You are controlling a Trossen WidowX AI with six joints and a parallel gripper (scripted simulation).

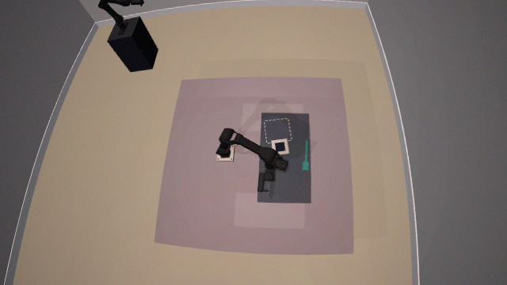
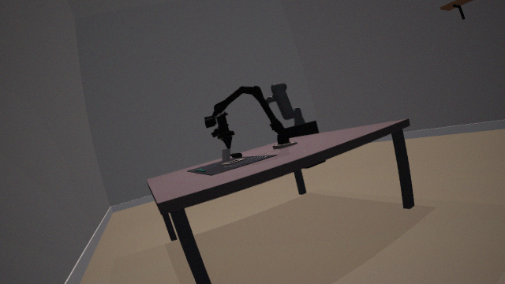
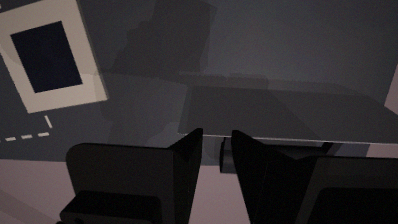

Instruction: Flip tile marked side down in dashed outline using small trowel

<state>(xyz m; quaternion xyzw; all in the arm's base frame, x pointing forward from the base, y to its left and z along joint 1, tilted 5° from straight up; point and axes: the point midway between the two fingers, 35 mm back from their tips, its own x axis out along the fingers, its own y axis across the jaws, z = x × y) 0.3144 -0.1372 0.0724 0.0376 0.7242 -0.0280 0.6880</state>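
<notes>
The tile (image 1: 280, 146) (image 3: 50, 55) is white with a dark square mark facing up. It lies on the dark mat (image 1: 291, 190) (image 2: 254, 159), overlapping the near edge of the dashed outline (image 1: 277, 119) (image 3: 25, 136). My gripper (image 1: 269, 175) (image 2: 226, 145) (image 3: 216, 135) is low over the mat, in front of the tile. It is partly open and empty, above the dark handle of the small trowel (image 3: 280, 115), whose flat grey blade sticks out ahead of the fingers, to the side of the tile and apart from it.
A teal tool (image 1: 306, 157) (image 2: 200, 170) lies on the mat's right side. The arm's base (image 1: 226, 155) stands left of the mat on the purple table (image 1: 198, 178) (image 2: 335, 146). A black box (image 1: 132, 43) stands on the floor far off.
</notes>
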